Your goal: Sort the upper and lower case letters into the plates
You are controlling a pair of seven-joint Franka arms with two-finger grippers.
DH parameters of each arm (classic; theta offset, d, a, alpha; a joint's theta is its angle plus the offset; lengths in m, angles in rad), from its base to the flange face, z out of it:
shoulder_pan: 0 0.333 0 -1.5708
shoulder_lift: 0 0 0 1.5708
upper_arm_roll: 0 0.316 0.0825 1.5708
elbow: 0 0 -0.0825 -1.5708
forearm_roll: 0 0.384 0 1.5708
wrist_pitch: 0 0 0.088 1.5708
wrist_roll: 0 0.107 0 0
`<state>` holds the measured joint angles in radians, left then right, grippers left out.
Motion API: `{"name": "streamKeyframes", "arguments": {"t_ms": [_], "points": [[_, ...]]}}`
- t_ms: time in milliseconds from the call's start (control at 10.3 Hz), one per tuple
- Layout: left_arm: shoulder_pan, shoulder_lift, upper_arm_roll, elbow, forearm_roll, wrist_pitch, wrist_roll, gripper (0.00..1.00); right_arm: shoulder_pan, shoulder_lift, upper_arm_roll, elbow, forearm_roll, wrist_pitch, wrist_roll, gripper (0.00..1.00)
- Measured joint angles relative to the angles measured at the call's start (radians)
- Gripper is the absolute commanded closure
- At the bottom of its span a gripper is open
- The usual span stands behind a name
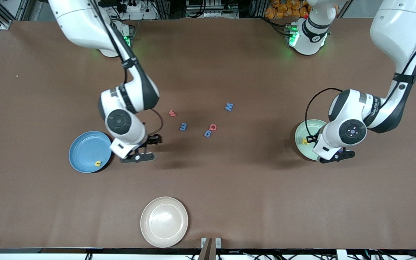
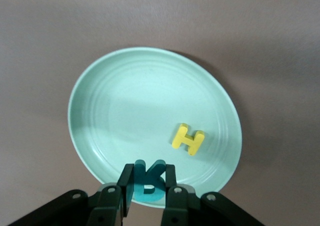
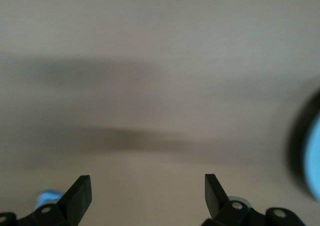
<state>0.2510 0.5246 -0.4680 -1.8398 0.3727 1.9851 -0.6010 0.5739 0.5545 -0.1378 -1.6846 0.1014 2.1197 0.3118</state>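
While the left claw [image 2: 145, 198] hangs over the mint plate [image 2: 125, 96] at the front view's right, clamped on a teal capital letter [image 2: 148, 182], the drop is in hand: release it beside the yellow H [image 2: 188, 139]. Right claw [image 3: 147, 193] gapes empty beside the blue plate [image 1: 85, 150], centre-left.

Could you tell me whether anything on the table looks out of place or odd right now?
Nothing stands out. The yellow H lies flat in the mint plate, the left gripper holds a teal letter over its rim, and the right gripper is open.
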Motion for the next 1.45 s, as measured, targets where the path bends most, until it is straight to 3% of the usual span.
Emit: {"name": "streamKeyframes", "arguments": {"t_ms": [97,194,291,485,873,1455], "points": [[0.003,0.015,0.0,-0.002,0.0,0.006,0.0,0.44,0.023,0.0,0.001,-0.001,0.024,-0.001,0.039,0.0],[0.005,0.027,0.0,-0.002,0.0,0.014,0.0,0.06,0.048,0.0,0.001,-0.003,0.036,-0.001,0.09,0.0],[0.006,0.033,0.0,-0.002,0.0,0.017,0.0,0.0,0.073,0.002,0.002,-0.006,0.037,-0.001,0.14,0.0],[0.007,0.034,-0.001,-0.002,0.0,0.018,0.0,0.0,0.116,0.014,0.003,-0.027,0.043,0.021,0.212,0.0],[0.006,0.032,-0.017,0.001,0.0,0.022,0.0,0.0,0.195,0.035,0.004,-0.139,0.112,0.212,0.292,0.0],[0.003,0.026,-0.158,0.004,-0.004,0.022,-0.104,0.04,0.222,0.036,0.004,-0.218,0.152,0.289,0.405,0.0]]}}
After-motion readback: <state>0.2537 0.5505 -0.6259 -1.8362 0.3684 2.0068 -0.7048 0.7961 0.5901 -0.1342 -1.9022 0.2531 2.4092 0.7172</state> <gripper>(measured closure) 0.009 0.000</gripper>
